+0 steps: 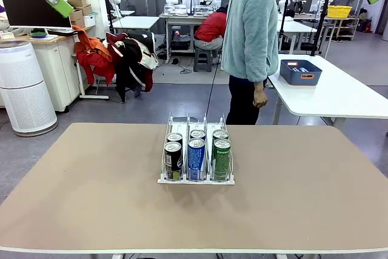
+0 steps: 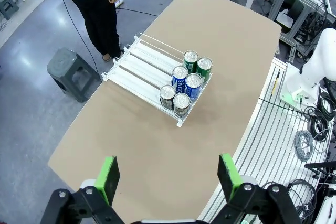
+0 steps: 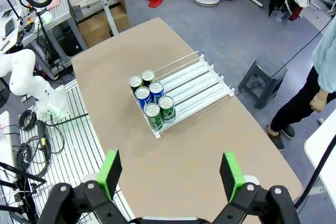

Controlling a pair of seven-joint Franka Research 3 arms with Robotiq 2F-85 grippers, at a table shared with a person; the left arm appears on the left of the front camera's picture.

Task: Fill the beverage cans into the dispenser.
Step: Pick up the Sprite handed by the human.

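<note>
Grippers, left (image 2: pixel 168 176) and right (image 3: pixel 171 172): jaws stood wide apart, empty. Beverage cans (image 2: pixel 185 80): six, upright, two per lane, well below and ahead of both grippers, neither clearly nearer. Dispenser (image 2: pixel 137 62): long axis ran away from the grippers toward the person (image 2: pixel 97 19); farther stretch bare. Rear cans half hidden in the front view; labels unreadable.
</note>
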